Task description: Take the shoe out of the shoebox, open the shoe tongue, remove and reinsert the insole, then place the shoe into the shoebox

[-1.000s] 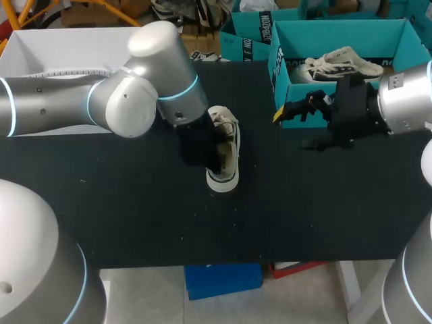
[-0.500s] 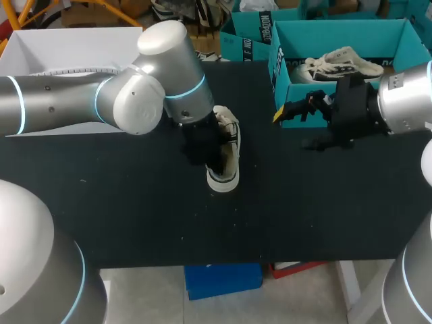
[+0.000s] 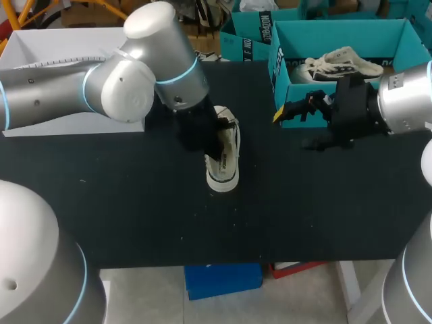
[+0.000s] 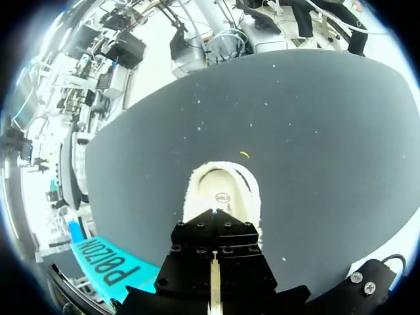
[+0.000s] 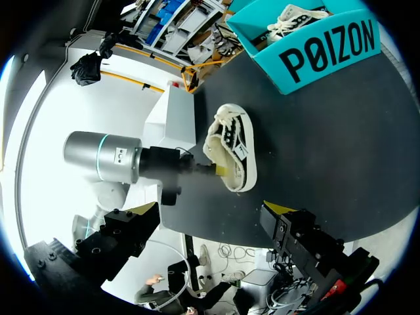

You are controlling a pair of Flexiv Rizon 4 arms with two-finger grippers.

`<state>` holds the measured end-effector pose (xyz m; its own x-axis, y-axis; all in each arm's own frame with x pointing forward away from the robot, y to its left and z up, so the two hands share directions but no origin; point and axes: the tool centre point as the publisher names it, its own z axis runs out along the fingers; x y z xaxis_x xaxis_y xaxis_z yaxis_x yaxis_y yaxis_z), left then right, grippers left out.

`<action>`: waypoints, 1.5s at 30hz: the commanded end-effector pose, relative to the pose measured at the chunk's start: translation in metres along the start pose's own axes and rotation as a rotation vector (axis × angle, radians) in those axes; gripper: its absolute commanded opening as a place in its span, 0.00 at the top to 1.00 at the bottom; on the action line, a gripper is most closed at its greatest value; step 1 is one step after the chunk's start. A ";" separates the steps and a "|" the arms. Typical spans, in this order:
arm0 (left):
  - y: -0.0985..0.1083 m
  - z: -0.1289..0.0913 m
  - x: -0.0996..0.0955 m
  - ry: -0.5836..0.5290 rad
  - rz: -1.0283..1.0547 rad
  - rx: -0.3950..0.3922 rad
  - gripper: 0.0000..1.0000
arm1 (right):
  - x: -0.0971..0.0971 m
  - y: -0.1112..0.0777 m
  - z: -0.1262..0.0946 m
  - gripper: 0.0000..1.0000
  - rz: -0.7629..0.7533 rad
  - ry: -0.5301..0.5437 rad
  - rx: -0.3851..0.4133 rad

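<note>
The left arm comes in from the left side, its silver forearm lying nearly level and turning at a bulky wrist joint ringed in light blue. From that joint the black left pincer slants down toward the middle. The right arm enters from the right, roughly level, and its right pincer points leftward, its two yellow-tipped fingers held wide apart and gripping nothing
</note>
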<state>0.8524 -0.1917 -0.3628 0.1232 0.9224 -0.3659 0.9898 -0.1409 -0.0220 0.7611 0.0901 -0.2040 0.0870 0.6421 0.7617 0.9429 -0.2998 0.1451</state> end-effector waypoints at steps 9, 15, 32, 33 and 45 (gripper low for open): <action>-0.001 -0.072 0.023 -0.136 -0.100 -0.085 1.00 | 0.000 0.000 0.001 0.00 0.000 0.000 -0.001; 0.017 -0.085 0.037 -0.241 -0.206 -0.127 1.00 | 0.000 0.000 0.001 0.00 0.000 0.000 -0.001; 0.087 -0.063 0.029 -0.366 -0.337 -0.228 1.00 | 0.000 0.000 0.001 0.00 0.000 0.000 -0.001; 0.089 -0.061 0.029 -0.367 -0.339 -0.228 1.00 | 0.000 0.000 0.001 0.00 0.000 0.000 -0.001; 0.109 -0.028 0.009 -0.357 -0.325 -0.175 0.98 | 0.000 0.000 0.001 0.00 0.000 0.000 -0.001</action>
<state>0.9535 -0.1744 -0.3329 -0.1976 0.7187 -0.6667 0.9721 0.2316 -0.0385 0.7611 0.0901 -0.2039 0.0869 0.6421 0.7617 0.9429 -0.2998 0.1451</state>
